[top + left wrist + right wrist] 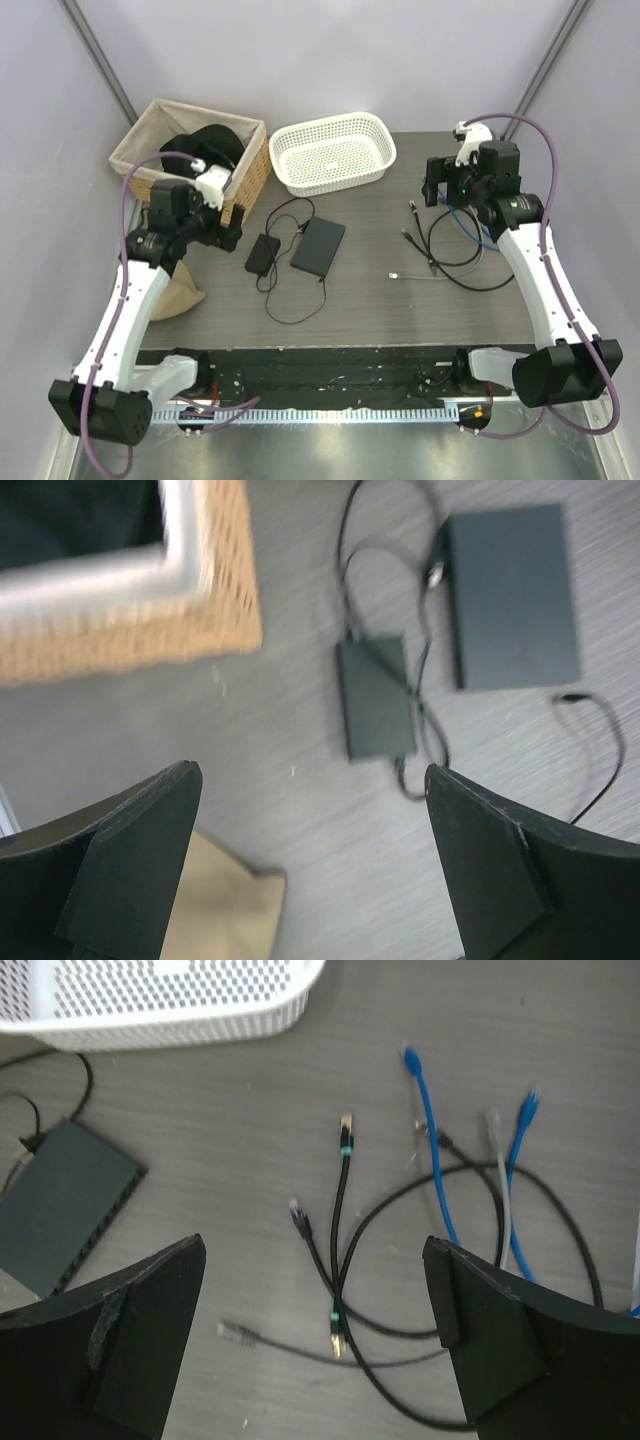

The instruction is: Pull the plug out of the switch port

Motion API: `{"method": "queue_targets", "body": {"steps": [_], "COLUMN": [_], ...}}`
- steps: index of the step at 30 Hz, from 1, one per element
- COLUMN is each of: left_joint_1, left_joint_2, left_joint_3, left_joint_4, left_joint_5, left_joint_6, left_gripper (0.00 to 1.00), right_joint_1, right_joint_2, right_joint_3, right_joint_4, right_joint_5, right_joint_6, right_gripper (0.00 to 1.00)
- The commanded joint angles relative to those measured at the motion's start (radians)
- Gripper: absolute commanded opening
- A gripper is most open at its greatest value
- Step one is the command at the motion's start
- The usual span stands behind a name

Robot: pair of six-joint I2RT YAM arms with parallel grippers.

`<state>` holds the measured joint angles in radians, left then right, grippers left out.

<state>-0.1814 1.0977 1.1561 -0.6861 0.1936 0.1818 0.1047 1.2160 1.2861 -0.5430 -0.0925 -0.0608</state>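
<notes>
The switch [318, 246] is a flat black box lying mid-table; it also shows in the left wrist view [510, 595] and the right wrist view [60, 1205]. A small plug [437, 572] on a thin black cable sits at one edge of the switch, also seen from the right wrist [25, 1155]. The smaller black power adapter [263, 254] lies just left of the switch. My left gripper [226, 236] is open and empty, hovering left of the adapter [310, 780]. My right gripper [432, 186] is open and empty above loose cables [315, 1250].
A wicker basket [250, 165] with black items stands back left, a white plastic basket [333, 152] back centre. Loose black, blue and grey cables [455, 245] lie at right. A tan cloth [180, 295] lies under the left arm. A thin cable loop [295, 305] trails forward.
</notes>
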Motion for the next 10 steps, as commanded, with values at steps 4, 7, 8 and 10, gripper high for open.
{"method": "queue_targets", "body": {"steps": [4, 7, 8, 10], "left_joint_1": [0.111, 0.138, 0.146, 0.161], "left_joint_2": [-0.240, -0.300, -0.311, -0.328], "left_joint_3": [-0.209, -0.237, -0.239, -0.242], "left_joint_4": [-0.036, -0.058, -0.064, -0.082], "left_joint_5": [-0.045, -0.052, -0.049, -0.049], "left_joint_6": [-0.059, -0.087, -0.093, -0.107], "left_gripper": [1.00, 1.00, 1.00, 1.00], "right_joint_1": [0.001, 0.001, 0.000, 0.000], "right_joint_2": [-0.053, -0.078, -0.084, -0.104], "right_joint_3": [-0.017, -0.047, -0.059, -0.077], "right_joint_4": [-0.057, -0.041, -0.040, -0.015], "right_joint_5": [0.005, -0.038, -0.049, -0.073], "right_joint_6": [0.010, 0.032, 0.032, 0.047], "right_gripper": [1.00, 1.00, 1.00, 1.00]}}
